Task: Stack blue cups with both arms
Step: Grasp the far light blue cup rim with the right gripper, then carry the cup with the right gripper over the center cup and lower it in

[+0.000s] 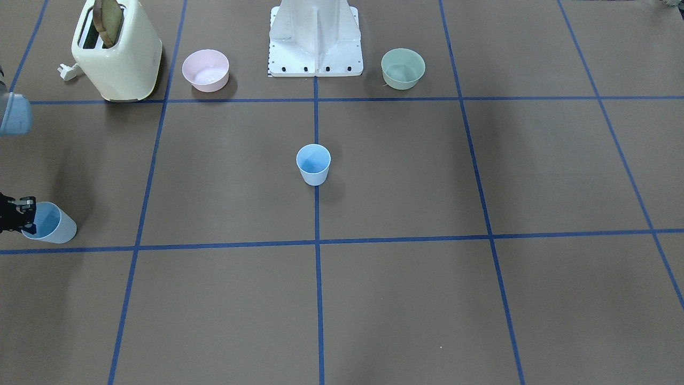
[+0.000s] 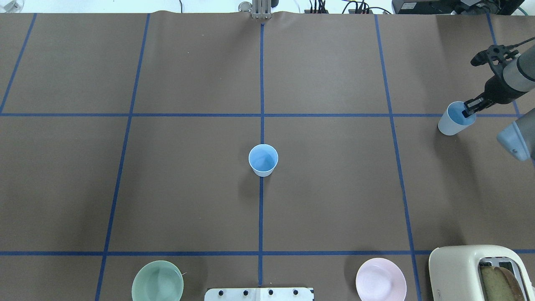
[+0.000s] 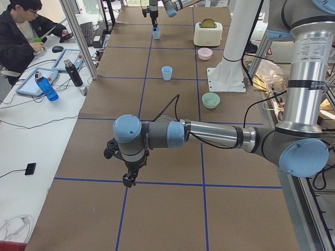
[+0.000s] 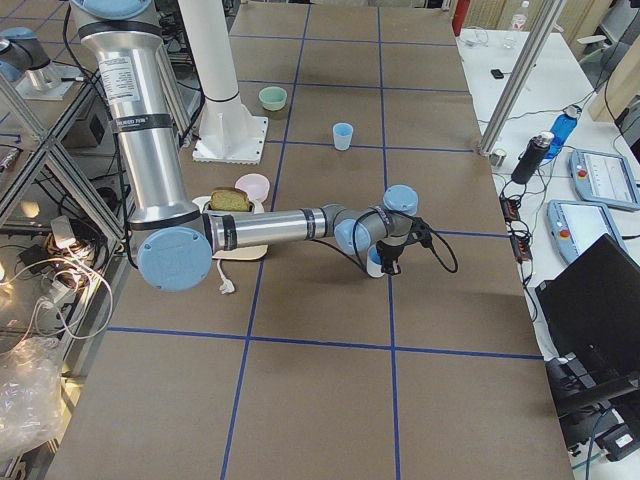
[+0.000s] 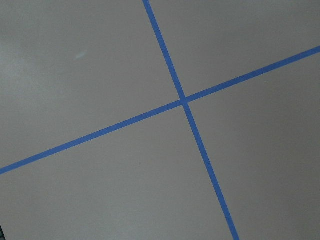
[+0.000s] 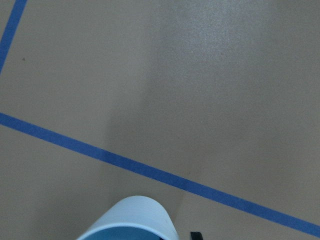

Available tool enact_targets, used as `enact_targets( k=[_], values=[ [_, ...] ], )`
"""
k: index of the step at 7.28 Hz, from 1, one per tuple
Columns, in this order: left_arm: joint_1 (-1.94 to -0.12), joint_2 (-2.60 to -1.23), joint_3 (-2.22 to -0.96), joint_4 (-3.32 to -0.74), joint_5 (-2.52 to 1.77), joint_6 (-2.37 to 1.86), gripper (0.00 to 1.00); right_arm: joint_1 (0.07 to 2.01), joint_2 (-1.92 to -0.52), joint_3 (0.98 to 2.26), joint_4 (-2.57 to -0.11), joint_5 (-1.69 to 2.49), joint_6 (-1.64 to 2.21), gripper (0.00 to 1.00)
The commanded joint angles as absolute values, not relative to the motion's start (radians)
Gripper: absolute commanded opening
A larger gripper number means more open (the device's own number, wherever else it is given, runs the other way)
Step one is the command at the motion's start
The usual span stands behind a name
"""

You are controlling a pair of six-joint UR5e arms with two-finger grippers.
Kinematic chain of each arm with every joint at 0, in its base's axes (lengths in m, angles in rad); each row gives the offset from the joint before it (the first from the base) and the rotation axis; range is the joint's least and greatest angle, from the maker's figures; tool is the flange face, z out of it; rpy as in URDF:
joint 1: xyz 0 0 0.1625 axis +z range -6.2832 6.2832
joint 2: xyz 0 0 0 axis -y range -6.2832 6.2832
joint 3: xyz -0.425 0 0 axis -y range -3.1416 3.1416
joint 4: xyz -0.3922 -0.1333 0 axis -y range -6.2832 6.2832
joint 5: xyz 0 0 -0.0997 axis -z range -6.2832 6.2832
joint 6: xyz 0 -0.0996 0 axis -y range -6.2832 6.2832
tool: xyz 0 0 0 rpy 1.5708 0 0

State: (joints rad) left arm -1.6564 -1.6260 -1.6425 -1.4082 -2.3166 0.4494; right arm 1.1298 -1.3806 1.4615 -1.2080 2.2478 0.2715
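One blue cup (image 1: 313,164) stands upright at the table's centre on a tape line; it also shows in the overhead view (image 2: 263,160). The other blue cup (image 2: 452,120) is at the table's right end, tilted, with my right gripper (image 2: 468,111) shut on its rim, one finger inside. In the front-facing view this cup (image 1: 52,224) and gripper (image 1: 22,216) are at the left edge. The right wrist view shows mostly table and blue tape, with the cup's rim (image 6: 132,220) at the bottom edge. My left gripper (image 3: 127,181) hangs low over bare table far from both cups; it is open.
A cream toaster (image 1: 117,53) holding toast, a pink bowl (image 1: 206,69) and a mint-green bowl (image 1: 403,68) stand by the white pedestal (image 1: 315,43). An operator (image 3: 21,31) sits at a side desk. The left wrist view shows only crossed blue tape (image 5: 184,100).
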Motion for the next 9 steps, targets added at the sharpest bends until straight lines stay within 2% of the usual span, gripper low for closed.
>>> enact_targets(
  k=[1, 3, 5, 6, 8, 9],
  values=[
    [-1.657, -1.567, -1.666, -1.425, -2.322, 0.456, 0.98, 1.129, -1.378, 1.503, -1.210, 2.261, 0.275, 0.00],
    [-1.657, -1.527, -1.684, -1.448, -2.368, 0.274, 0.98, 1.129, -1.342, 1.566, -1.222, 2.311, 0.390, 0.00],
    [-1.657, -1.462, -1.724, -1.537, -2.367, 0.253, 0.98, 1.059, -1.269, 1.665, -1.226, 2.310, 0.683, 0.00],
    [-1.655, -1.462, -1.724, -1.537, -2.367, 0.253, 0.98, 1.010, -1.181, 1.684, -1.268, 2.292, 0.828, 0.00],
    [-1.655, -1.462, -1.724, -1.537, -2.368, 0.253, 0.98, 0.860, -0.977, 1.783, -1.530, 2.147, 1.050, 0.00],
    [-1.655, -1.462, -1.723, -1.537, -2.368, 0.253, 0.98, 0.769, -0.880, 1.793, -1.648, 2.044, 1.163, 0.00]
  ],
)
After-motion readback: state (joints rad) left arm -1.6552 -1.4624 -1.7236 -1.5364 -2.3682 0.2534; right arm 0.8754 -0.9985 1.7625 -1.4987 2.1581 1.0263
